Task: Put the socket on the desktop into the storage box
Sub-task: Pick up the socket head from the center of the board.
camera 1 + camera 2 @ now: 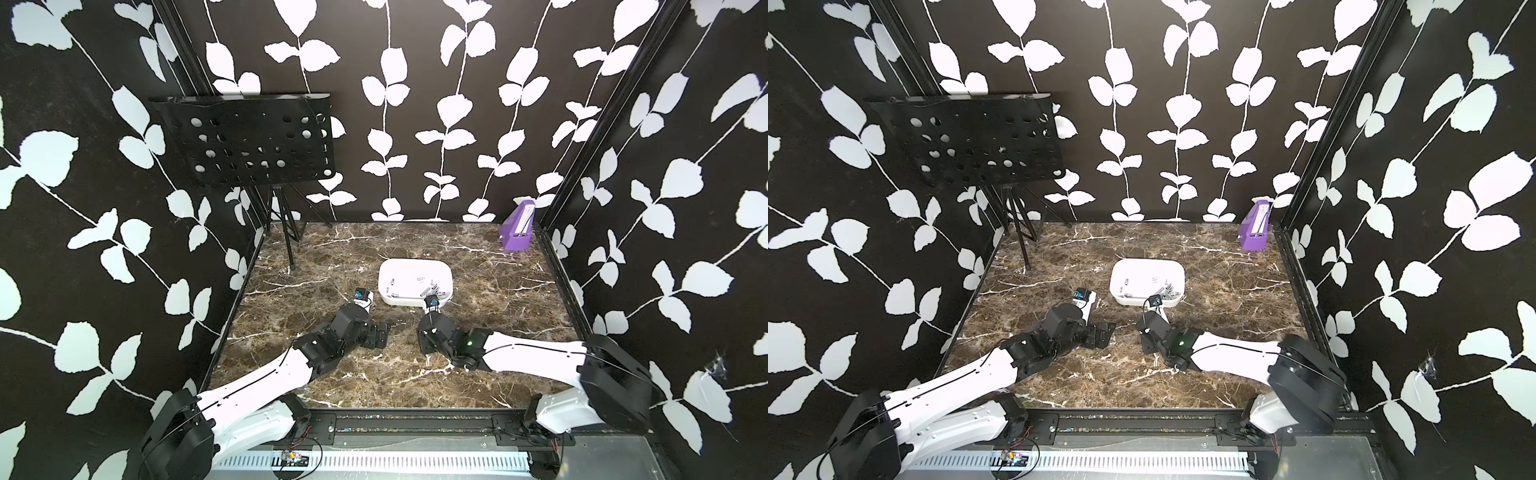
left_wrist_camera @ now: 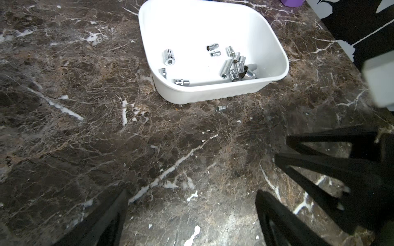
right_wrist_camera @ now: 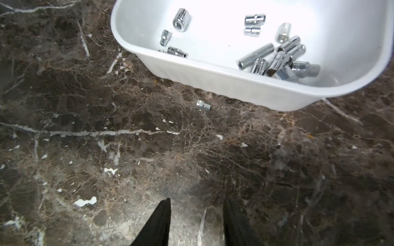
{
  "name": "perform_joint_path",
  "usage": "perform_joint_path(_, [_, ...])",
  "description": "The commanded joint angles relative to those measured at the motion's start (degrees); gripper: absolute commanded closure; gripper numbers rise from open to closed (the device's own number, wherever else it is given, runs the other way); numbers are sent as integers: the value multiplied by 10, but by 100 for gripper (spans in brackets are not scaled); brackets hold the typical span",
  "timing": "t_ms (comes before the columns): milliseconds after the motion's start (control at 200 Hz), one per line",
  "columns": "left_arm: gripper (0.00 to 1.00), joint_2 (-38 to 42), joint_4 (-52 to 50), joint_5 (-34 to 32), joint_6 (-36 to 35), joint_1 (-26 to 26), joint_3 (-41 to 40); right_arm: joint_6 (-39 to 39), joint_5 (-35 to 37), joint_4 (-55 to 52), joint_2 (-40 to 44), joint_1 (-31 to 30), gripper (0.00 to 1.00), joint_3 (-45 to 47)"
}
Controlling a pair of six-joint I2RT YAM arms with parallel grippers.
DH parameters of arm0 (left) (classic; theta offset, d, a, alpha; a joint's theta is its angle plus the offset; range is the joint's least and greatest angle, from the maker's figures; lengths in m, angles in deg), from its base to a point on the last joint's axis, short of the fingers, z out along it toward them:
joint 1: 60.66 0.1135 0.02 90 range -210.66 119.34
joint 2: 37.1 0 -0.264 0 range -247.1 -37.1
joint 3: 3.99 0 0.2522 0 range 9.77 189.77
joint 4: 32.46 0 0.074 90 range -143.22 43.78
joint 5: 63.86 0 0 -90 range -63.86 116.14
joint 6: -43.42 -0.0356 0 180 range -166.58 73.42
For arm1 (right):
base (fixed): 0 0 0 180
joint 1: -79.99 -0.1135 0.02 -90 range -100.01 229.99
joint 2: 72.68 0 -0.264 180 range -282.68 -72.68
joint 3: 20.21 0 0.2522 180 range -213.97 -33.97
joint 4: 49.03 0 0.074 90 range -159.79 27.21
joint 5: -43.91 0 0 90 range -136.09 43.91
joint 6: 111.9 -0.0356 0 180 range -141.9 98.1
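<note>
The left arm [image 1: 253, 380] and the right arm [image 1: 534, 353] each consist of smooth white shell links joined by black joint housings, with a thin black cable [image 1: 536, 350] routed along the white shells. A green light [image 1: 470, 343] shows on a black joint of the right arm. The jaws are black and taper toward the tips.

Socket [image 3: 203, 105] shiny chrome metal; storage box [image 3: 234, 85] smooth white plastic.
</note>
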Motion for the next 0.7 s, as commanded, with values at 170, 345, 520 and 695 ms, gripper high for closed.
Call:
perform_joint_path(170, [6,17,-12,-8,-3,-2,-8,1,42,68,-110,-2,57,-44])
perform_joint_path(345, [6,22,-11,-8,-2,-2,-10,-3,41,79,-145,3,56,-59])
perform_joint_path(520, [6,25,-11,-12,-2,-3,-12,-8,16,99,-181,15,54,-75])
perform_joint_path(695, [6,24,-11,-15,-2,-3,-13,-14,-4,103,-204,26,50,-92])
